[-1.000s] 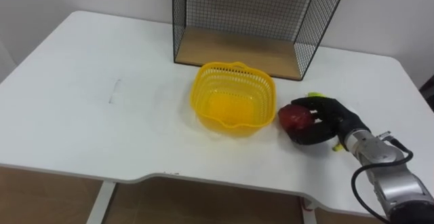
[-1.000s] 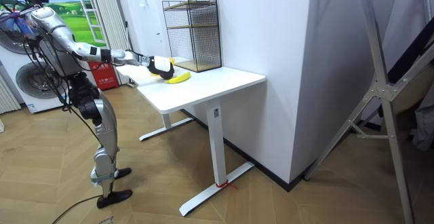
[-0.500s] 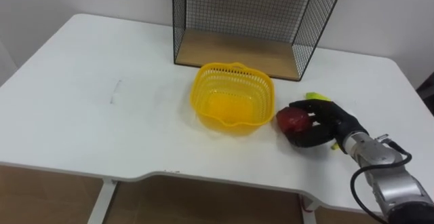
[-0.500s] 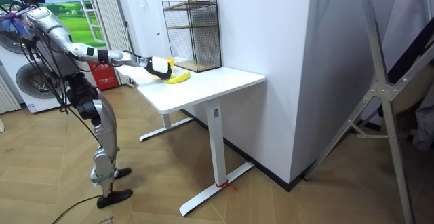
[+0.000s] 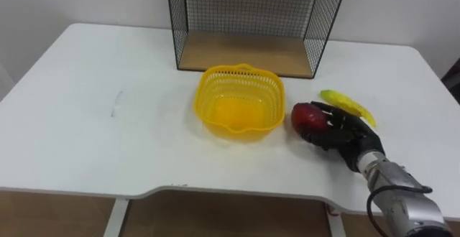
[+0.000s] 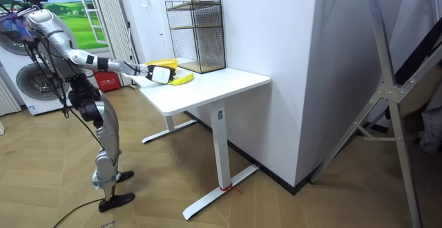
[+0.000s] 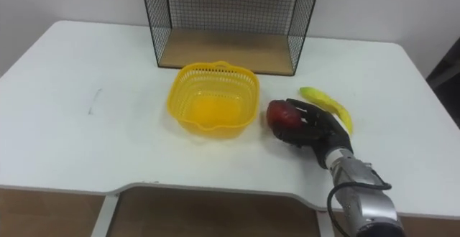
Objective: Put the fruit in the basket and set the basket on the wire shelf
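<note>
One short hop leftward to go: gripping the red apple (image 5: 307, 115) in the curled right hand (image 5: 341, 133), just right of the yellow basket (image 5: 204, 95), with the banana (image 5: 348, 106) lying slantwise on the worktop (image 5: 86, 136) behind.

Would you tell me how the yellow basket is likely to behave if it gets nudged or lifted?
The yellow basket looks like thin latticed plastic and sits empty, so it is probably light and would likely slide on the smooth white table rather than tip, being wide and low. Its openwork walls may flex slightly when gripped.
</note>
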